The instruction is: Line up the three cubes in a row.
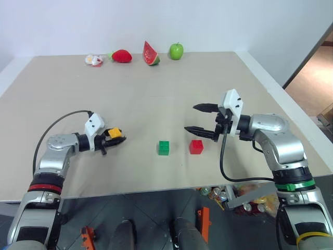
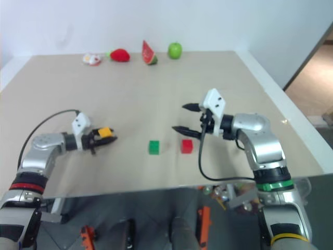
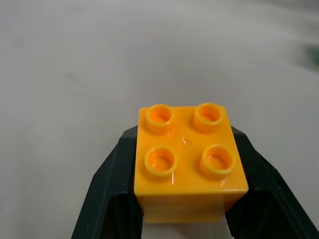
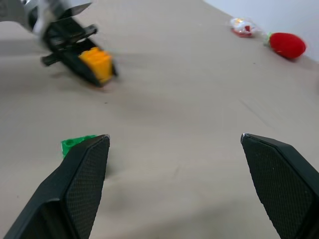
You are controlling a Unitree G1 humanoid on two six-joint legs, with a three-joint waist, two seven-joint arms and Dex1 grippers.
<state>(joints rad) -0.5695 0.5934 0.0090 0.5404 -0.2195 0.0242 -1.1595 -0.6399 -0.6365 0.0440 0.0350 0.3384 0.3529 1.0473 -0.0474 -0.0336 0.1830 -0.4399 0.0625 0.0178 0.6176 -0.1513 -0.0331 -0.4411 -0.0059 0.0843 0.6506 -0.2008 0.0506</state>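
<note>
Room: white wall behind the beige table (image 1: 156,99); toy fruits along its far edge.
Left gripper (image 1: 113,136): clamped on the yellow cube (image 3: 189,162).
Right gripper (image 1: 199,119): fingers spread wide, holding nothing.
Green cube (image 1: 164,148): between the grippers.
Red cube (image 1: 196,147): just below the right fingertips.

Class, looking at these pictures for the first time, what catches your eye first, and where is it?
The yellow cube stands out, clamped in the left gripper over the table's left side. The green cube and red cube sit side by side near the front edge, beside the open right gripper. Bright toy fruits line the far edge.
</note>
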